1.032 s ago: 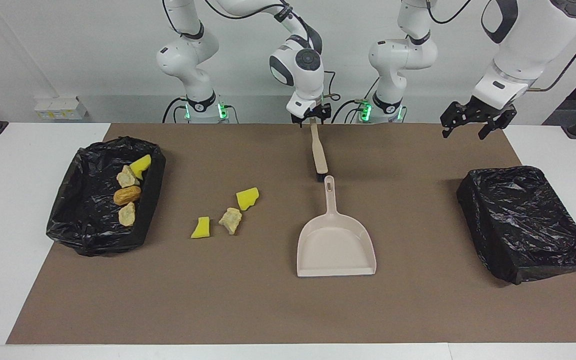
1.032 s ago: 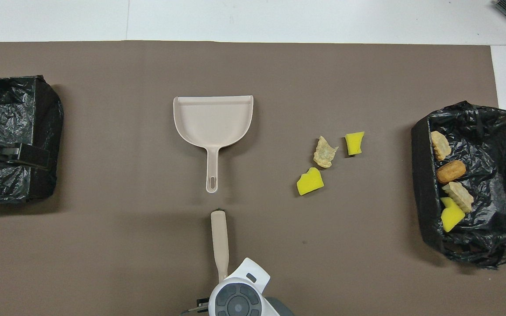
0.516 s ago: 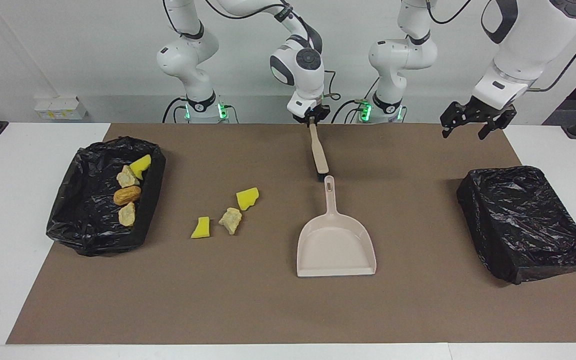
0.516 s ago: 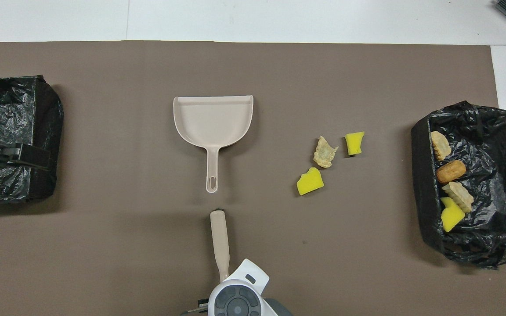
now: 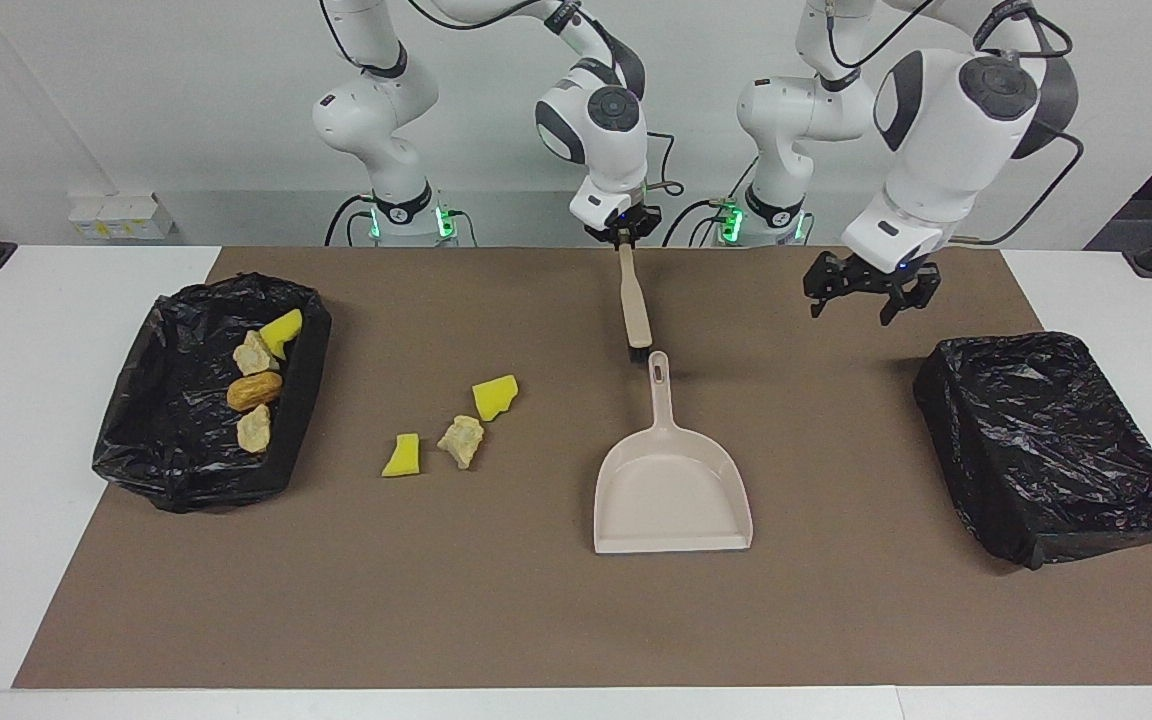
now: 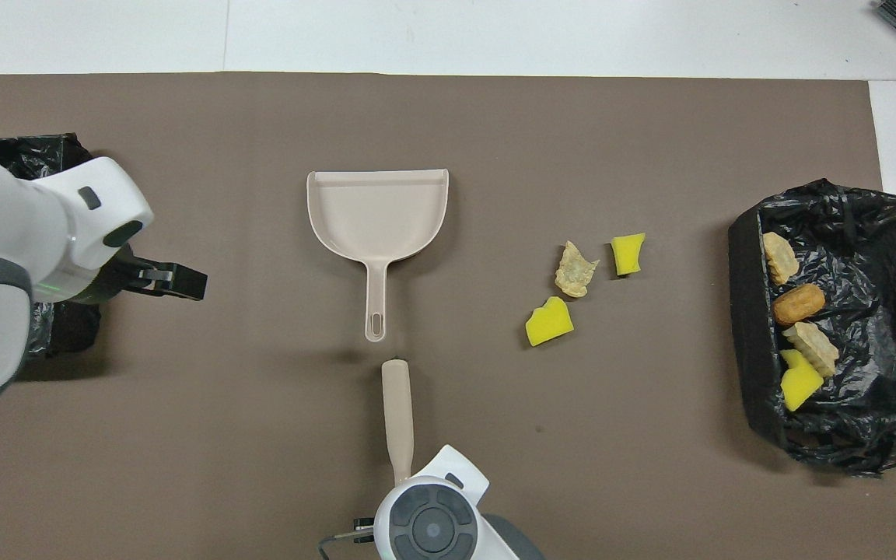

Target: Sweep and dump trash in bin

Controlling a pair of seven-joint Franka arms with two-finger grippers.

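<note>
Right claw [image 5: 625,240] pinched on brush [image 5: 635,310] handle end, brush head just short of dustpan [image 5: 671,480] handle tip
Left claw [image 5: 862,297] spread, empty, over mat beside covered bin [image 5: 1046,440]
Three scraps [image 5: 456,428] loose on mat, toward right arm's end from right claw; four in open bin [image 5: 198,395]
Advice: lift brush clear of dustpan handle, keep bristles low, left claw steady dustpan first
</note>
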